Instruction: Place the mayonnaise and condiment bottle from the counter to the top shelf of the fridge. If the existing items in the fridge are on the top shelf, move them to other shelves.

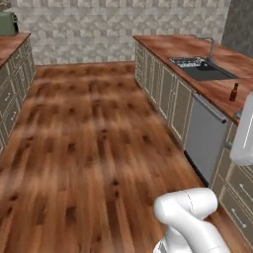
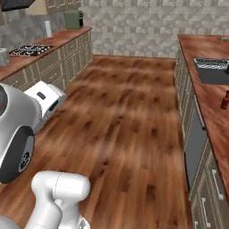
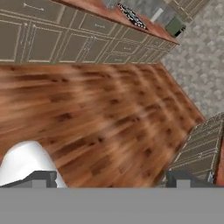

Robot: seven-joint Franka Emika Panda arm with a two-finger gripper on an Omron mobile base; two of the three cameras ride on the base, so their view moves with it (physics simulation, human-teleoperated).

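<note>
Red-brown condiment bottle (image 1: 233, 92), reddish wood-grain counter (image 1: 217, 89)

Glossy white rounded arm (image 1: 190, 217), dark joints

Floor (image 1: 94, 143): glossy reddish-brown wood planks running the length of the room.
Back wall (image 1: 118, 29): grey-beige stone tiles in a small mottled pattern.
Right side: beige cabinets (image 1: 170, 99) under a reddish wood top, with a dark sink (image 1: 205, 69), a tap (image 1: 211, 47) and a grey dishwasher front (image 1: 205, 141).
Left side: beige drawers (image 2: 53, 67) under the same wood top, carrying a hob (image 2: 29, 49) and a green toaster (image 2: 74, 19).
</note>
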